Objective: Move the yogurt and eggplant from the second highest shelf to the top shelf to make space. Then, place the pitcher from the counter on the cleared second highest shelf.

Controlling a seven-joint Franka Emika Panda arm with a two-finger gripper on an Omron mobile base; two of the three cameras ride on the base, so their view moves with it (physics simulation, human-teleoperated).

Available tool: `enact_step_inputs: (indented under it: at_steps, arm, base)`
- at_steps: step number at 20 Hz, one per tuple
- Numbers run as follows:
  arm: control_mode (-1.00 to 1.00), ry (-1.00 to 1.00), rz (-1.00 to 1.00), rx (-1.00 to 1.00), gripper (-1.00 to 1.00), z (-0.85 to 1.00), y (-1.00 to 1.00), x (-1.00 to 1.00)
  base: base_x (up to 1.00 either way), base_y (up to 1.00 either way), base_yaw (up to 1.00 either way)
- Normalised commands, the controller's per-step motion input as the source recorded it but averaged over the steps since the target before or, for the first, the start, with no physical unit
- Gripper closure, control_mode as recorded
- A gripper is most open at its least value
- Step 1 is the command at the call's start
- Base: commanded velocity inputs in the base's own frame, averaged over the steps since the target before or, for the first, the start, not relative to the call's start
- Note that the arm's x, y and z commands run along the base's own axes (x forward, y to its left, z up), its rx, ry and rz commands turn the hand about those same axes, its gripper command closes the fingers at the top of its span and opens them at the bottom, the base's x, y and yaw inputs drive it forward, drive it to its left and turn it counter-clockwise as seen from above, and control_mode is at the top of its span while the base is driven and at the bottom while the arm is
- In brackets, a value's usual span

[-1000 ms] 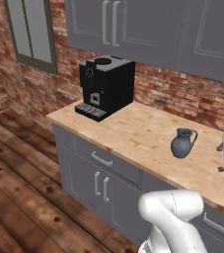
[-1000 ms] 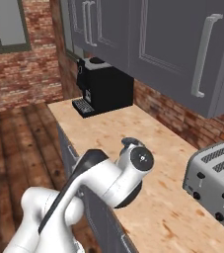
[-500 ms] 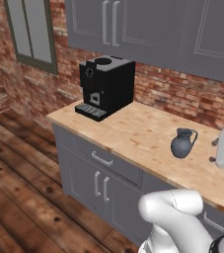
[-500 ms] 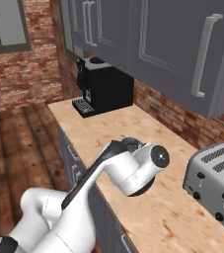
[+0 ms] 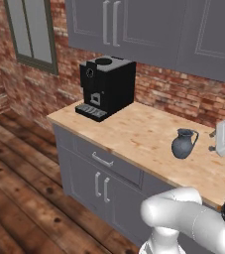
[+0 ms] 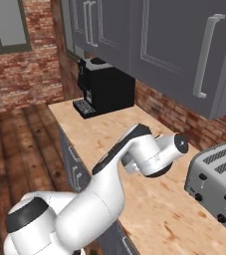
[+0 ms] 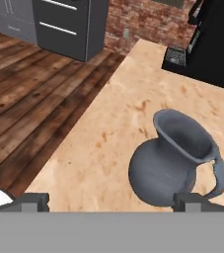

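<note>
One target in front of me: the dark blue-grey bulbous pitcher (image 7: 175, 165) with flared rim and side handle, upright on the long light-wood counter (image 5: 148, 136), well apart from the black coffee machine (image 5: 106, 87) and near the silver toaster (image 6: 216, 187) end. My gripper (image 7: 114, 200) is spread wide, nothing between the fingertips (image 7: 32, 200); in the hand view the pitcher sits just above the right tip, off to one side and not centred between them, no contact yet.

Change over the last second: my arm (image 6: 134, 164) has swung further out along the counter toward the toaster side, elbow now higher in the left base view, wrist further right in the right base view. Base views unchanged otherwise, so the base did not drive. Jaws stayed wide throughout.

Meaning, my judgement: I'm on the pitcher leg of the task, in approach, lining up over it. Next needs a sideways shift to centre on the neck or body, then descend and close. Risk: bulbous body is wide, a tip could knock it over
</note>
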Motion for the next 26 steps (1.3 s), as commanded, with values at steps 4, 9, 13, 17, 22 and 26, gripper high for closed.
enact_step_inputs:
  at_steps: [4, 9, 13, 17, 22, 26]
  arm:
    - [-1.00, 0.00, 0.04, 0.00, -1.00, -0.16, -0.04, 0.27]
    - [-1.00, 0.00, 0.03, 0.00, -1.00, -0.22, -0.01, 0.24]
    - [-1.00, 0.00, 0.01, 0.00, -1.00, -0.16, 0.00, 0.24]
    - [-1.00, 0.00, 0.00, 0.00, -1.00, -0.03, 0.00, 0.29]
    - [-1.00, 0.01, 0.00, 0.00, -1.00, -0.01, 0.00, 0.37]
    - [-1.00, 0.00, 0.03, 0.00, -1.00, -0.14, -0.03, 0.36]
  base:
    - [0.00, 0.00, 0.00]
    - [0.00, 0.00, 0.00]
    - [0.00, 0.00, 0.00]
    - [0.00, 0.00, 0.00]
    - [0.00, 0.00, 0.00]
    - [0.00, 0.00, 0.00]
